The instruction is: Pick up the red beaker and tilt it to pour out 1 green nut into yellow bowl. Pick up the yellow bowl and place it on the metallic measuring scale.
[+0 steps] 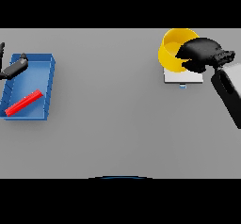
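Head view, single frame. The round yellow bowl (173,49) was at the far right of the grey table (117,124), overlapping the far-left part of the flat square metallic measuring scale (181,77); whether it rested on the plate or was held just above it could not be told. A small blue mark showed at the scale's near edge.

The right hand (200,54), dark, on a white and grey arm entering from the right side, was at the bowl's right rim with its fingers curled over and round that rim, gripping the bowl. The hand covered the right part of the bowl and part of the scale. The bowl's contents could not be made out.

At the far left lay a shallow blue rectangular tray (49,84). Inside it, in the near part, a red elongated piece (23,102) lay flat and diagonal; it looked more like a bar than a beaker. The left hand (14,68) showed at the left edge, over the tray's far-left corner. Its fingers looked loosely extended, holding nothing.
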Robot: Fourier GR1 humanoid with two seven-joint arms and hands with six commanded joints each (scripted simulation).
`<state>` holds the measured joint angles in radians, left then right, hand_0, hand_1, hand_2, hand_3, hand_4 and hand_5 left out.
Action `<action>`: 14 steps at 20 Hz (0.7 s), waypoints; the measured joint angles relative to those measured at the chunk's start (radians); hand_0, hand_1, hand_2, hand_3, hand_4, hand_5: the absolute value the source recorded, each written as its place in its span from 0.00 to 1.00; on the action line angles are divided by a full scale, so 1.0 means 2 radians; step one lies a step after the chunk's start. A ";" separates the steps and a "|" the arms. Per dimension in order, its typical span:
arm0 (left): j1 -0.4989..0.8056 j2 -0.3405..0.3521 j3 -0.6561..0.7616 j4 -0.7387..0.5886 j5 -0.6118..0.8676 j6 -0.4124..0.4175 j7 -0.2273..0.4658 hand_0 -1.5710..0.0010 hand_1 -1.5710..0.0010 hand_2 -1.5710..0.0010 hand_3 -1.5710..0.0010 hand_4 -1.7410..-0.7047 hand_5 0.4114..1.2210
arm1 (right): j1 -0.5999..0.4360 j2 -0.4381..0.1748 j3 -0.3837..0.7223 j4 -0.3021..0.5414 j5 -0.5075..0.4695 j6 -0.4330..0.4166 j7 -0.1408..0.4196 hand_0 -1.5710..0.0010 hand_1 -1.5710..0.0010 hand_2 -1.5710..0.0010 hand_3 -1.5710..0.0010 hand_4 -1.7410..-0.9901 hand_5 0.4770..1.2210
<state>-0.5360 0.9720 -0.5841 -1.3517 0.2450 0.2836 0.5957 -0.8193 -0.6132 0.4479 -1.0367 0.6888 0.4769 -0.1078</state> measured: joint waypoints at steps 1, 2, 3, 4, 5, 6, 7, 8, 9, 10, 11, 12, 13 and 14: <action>0.003 0.002 0.003 0.002 0.001 0.001 -0.004 1.00 1.00 1.00 1.00 0.89 0.45 | 0.001 -0.001 0.001 0.016 0.001 -0.008 -0.009 0.00 0.00 0.00 0.25 0.03 1.00; 0.000 0.001 0.003 0.007 0.000 0.000 -0.002 1.00 1.00 1.00 1.00 0.89 0.44 | -0.005 0.001 -0.001 0.035 0.001 -0.013 -0.010 0.00 0.00 0.00 0.23 0.03 1.00; 0.005 0.003 0.003 0.001 -0.001 0.004 -0.005 1.00 1.00 1.00 1.00 0.89 0.43 | -0.011 0.003 -0.002 0.054 0.003 -0.020 -0.011 0.00 0.00 0.00 0.22 0.03 1.00; 0.006 0.004 0.005 0.009 0.000 0.002 -0.006 1.00 1.00 1.00 1.00 0.89 0.43 | -0.009 0.001 -0.001 0.067 0.003 -0.026 -0.017 0.00 0.00 0.00 0.20 0.02 1.00; 0.007 0.003 0.006 0.009 0.001 0.003 -0.009 1.00 1.00 1.00 1.00 0.89 0.43 | -0.014 0.006 0.001 0.089 0.007 -0.034 -0.017 0.00 0.00 0.00 0.17 0.02 1.00; 0.002 0.001 0.003 0.008 -0.001 0.001 -0.005 1.00 1.00 1.00 1.00 0.89 0.43 | -0.018 0.011 0.003 0.106 0.010 -0.043 -0.020 0.00 0.00 0.00 0.13 0.02 1.00; 0.000 0.001 0.001 0.007 -0.002 -0.001 -0.002 1.00 1.00 1.00 1.00 0.90 0.42 | -0.019 0.013 0.004 0.122 0.010 -0.054 -0.031 0.00 0.00 0.00 0.12 0.02 1.00; 0.004 0.003 0.002 0.007 0.000 -0.001 -0.002 1.00 1.00 1.00 1.00 0.90 0.42 | -0.025 0.020 0.005 0.137 0.012 -0.063 -0.032 0.00 0.00 0.00 0.10 0.02 1.00; 0.006 0.006 0.001 0.004 -0.003 0.001 0.000 1.00 1.00 1.00 1.00 0.91 0.41 | -0.024 0.022 0.006 0.147 0.010 -0.070 -0.039 0.00 0.01 0.00 0.09 0.02 1.00; 0.005 0.004 0.001 0.008 -0.005 0.002 -0.003 1.00 1.00 1.00 1.00 0.91 0.40 | -0.026 0.028 0.008 0.158 0.012 -0.077 -0.036 0.00 0.02 0.00 0.07 0.02 1.00; 0.003 0.001 0.001 0.008 -0.005 0.002 -0.007 1.00 1.00 1.00 1.00 0.91 0.40 | -0.026 0.028 0.009 0.166 0.010 -0.082 -0.043 0.00 0.03 0.00 0.06 0.02 1.00; -0.001 -0.004 0.001 0.013 -0.005 0.001 -0.009 1.00 1.00 1.00 1.00 0.91 0.39 | -0.027 0.036 0.011 0.174 0.010 -0.086 -0.033 0.00 0.05 0.00 0.05 0.02 1.00; 0.000 -0.003 0.002 0.012 -0.002 0.001 -0.009 1.00 1.00 1.00 1.00 0.91 0.39 | -0.027 0.039 0.014 0.176 0.011 -0.086 -0.029 0.00 0.05 0.00 0.05 0.02 1.00; -0.003 -0.002 0.002 0.011 -0.003 0.001 -0.003 1.00 1.00 1.00 1.00 0.90 0.39 | -0.031 0.043 0.015 0.185 0.009 -0.087 -0.025 0.00 0.06 0.00 0.04 0.02 1.00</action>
<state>-0.5411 0.9677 -0.5807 -1.3288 0.2382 0.2863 0.5895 -0.8812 -0.5276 0.4769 -0.6673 0.7076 0.3031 -0.1573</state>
